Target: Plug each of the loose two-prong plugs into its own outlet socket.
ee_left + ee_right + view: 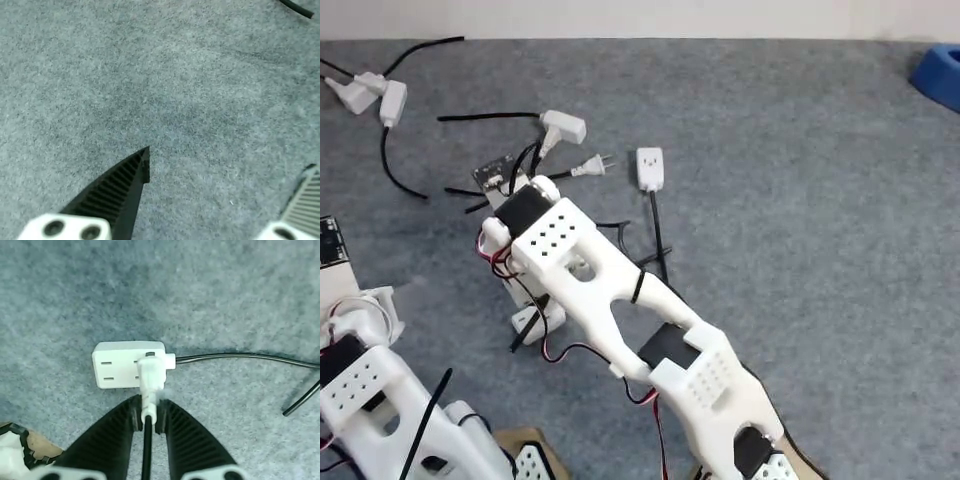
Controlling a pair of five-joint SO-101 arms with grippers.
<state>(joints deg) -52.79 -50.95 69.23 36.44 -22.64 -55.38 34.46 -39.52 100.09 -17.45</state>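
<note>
The plug [151,372] sits on the white socket block [129,364], over one pair of slots. A second pair of slots beside it is bare. The right gripper [148,425] has its two black fingers squeezed on the plug's back end, where the black wire comes out. Another black cord [240,357] runs away from the block across the gray carpet [225,290].

From the high view, the right arm [590,270] lies over that spot. At 12 o'clock from the arm's tip, a loose plug [590,165] rests on the carpet with its two prongs bare. At 3 o'clock from it, just beside the prongs, is a second socket [650,168].

The left wrist view shows the left gripper [220,200] above bare carpet, with its fingers wide apart and holding nothing.
</note>
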